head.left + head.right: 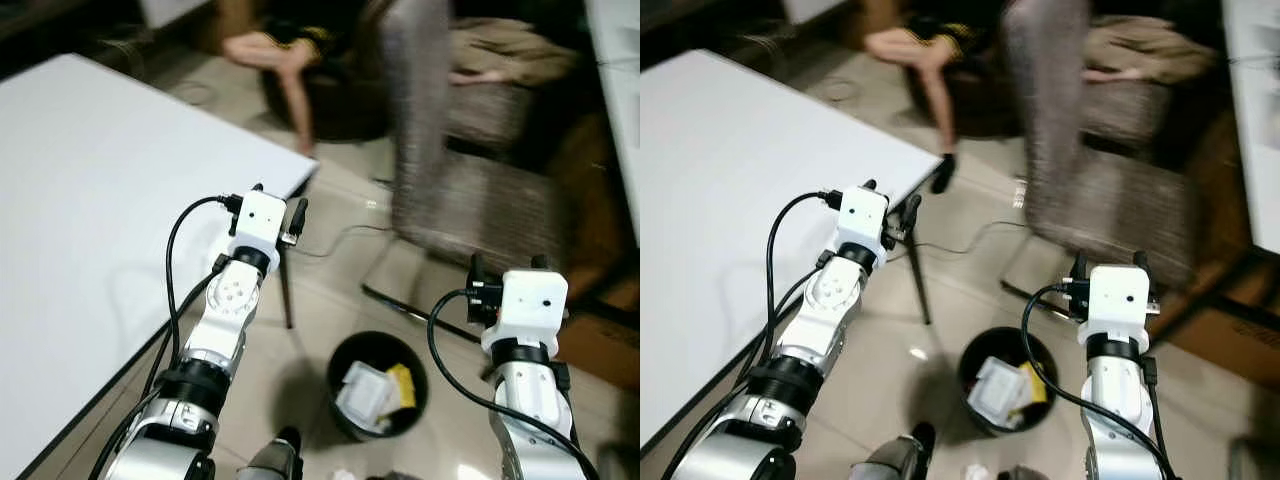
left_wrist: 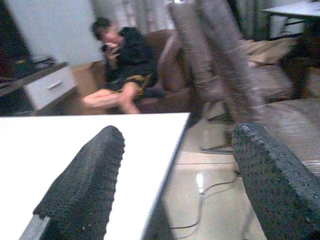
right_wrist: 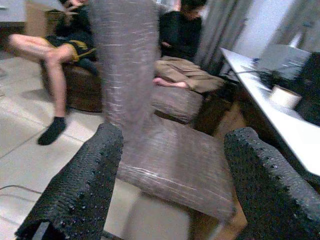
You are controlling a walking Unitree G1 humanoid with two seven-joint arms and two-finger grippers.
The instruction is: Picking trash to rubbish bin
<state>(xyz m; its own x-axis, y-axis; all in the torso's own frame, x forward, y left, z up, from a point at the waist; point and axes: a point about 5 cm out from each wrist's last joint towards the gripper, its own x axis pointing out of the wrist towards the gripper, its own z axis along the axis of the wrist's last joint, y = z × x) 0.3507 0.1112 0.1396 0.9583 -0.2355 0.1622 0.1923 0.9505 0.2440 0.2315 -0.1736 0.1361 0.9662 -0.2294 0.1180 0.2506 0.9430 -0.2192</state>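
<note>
A black round rubbish bin (image 1: pixel 377 386) stands on the tiled floor between my two arms, holding white and yellow crumpled trash (image 1: pixel 372 390). My left gripper (image 2: pixel 175 185) is open and empty, raised beside the corner of the white table (image 1: pixel 90 220). My right gripper (image 3: pixel 172 185) is open and empty too, held up to the right of the bin and pointing toward a brown woven chair (image 3: pixel 170 155). Both black fingers (image 2: pixel 90 180) are spread wide in each wrist view.
The brown chair (image 1: pixel 470 190) stands just beyond the bin, with a cable (image 1: pixel 340 240) on the floor. Two people sit on a dark sofa (image 1: pixel 330 90) at the back. A second white table edge (image 3: pixel 280 125) lies at the far right.
</note>
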